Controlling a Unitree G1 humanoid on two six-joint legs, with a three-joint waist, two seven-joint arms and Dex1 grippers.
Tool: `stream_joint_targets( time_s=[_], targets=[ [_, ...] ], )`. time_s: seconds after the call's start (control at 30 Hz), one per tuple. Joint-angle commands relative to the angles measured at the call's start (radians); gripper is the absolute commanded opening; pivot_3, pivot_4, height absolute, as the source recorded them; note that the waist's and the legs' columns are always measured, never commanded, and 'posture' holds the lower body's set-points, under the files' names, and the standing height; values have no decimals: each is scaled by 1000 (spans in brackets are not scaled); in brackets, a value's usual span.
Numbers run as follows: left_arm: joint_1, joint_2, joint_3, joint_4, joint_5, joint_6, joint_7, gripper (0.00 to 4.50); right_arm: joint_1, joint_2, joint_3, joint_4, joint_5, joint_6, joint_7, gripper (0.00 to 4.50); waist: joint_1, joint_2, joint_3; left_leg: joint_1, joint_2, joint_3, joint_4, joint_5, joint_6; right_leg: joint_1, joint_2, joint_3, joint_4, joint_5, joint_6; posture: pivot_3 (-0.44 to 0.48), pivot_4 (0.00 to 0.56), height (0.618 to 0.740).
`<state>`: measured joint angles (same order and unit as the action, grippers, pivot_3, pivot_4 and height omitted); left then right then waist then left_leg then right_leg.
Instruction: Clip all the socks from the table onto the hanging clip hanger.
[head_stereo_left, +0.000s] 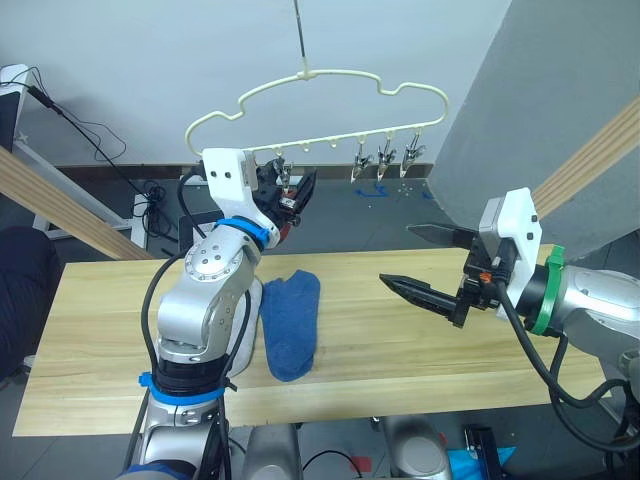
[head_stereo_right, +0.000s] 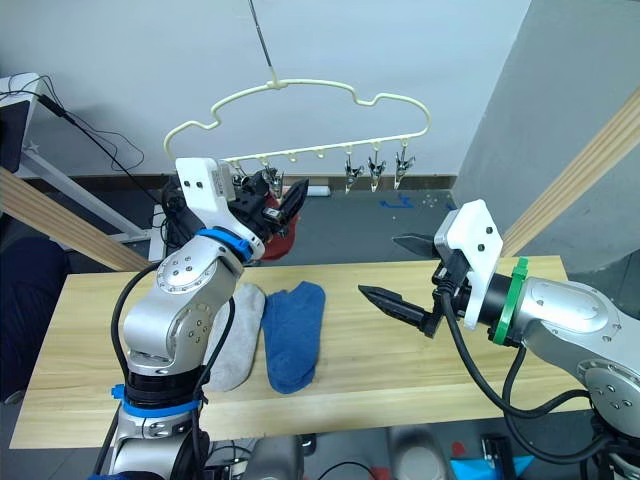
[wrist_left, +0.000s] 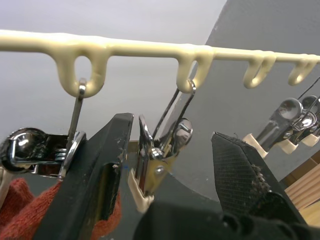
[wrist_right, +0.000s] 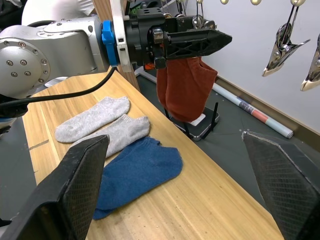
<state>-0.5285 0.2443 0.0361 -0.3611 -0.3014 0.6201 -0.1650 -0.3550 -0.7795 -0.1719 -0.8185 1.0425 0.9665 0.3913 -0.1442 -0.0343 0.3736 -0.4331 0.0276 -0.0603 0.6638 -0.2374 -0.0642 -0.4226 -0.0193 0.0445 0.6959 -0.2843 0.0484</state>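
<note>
Left tool (head_stereo_left: 292, 190) is raised at the hanger (head_stereo_left: 330, 100), its fingers partly open around a silver clip (wrist_left: 150, 165); a red sock (wrist_right: 184, 87) hangs just beside it. Right tool (head_stereo_left: 425, 262) gapes wide and empty above the worktop (head_stereo_left: 400, 340) at 3 o'clock. Blue socks (head_stereo_left: 291, 322) and two grey socks (wrist_right: 102, 125) lie mid-worktop.
</note>
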Motion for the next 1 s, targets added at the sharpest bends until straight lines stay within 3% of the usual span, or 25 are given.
stream_joint_targets(
  time_s=[0.03,0.33,0.47,0.7,0.8,0.87,1.0],
  targets=[
    [-24,-6,22,-19,6,-21,10,2863,8,-9,-3,-41,11,-30,0,4446,0,0,0,0,0,0,0,0,0,0,0,0,0,0,0,-349,373,740],
    [-28,-11,31,-17,15,-26,13,2863,11,-7,1,-41,7,-33,-4,4446,-1,0,0,0,0,0,0,0,0,0,0,0,0,0,0,-351,370,740],
    [-26,-12,25,-21,13,-10,7,2066,12,-9,1,-41,8,-32,-4,4500,-1,0,0,0,0,0,0,0,0,0,0,0,0,0,0,-351,370,740],
    [-26,-15,29,-23,18,-17,13,2066,17,-9,5,-42,4,-32,-5,4500,-1,0,0,0,0,0,0,0,0,0,0,0,0,0,0,-352,367,740],
    [-27,-18,34,-20,20,-24,18,1514,18,-7,6,-40,4,-33,-5,4500,-1,0,0,0,0,0,0,0,0,0,0,0,0,0,0,-352,367,740],
    [-27,-17,33,-20,18,-24,16,913,19,-8,8,-40,1,-33,-4,4500,-1,0,0,0,0,0,0,0,0,0,0,0,0,0,0,-352,367,740],
    [-27,-16,35,-19,17,-23,17,260,19,-8,11,-38,0,-34,-4,4500,-1,0,0,0,0,0,0,0,0,0,0,0,0,0,0,-352,367,740]
  ],
)
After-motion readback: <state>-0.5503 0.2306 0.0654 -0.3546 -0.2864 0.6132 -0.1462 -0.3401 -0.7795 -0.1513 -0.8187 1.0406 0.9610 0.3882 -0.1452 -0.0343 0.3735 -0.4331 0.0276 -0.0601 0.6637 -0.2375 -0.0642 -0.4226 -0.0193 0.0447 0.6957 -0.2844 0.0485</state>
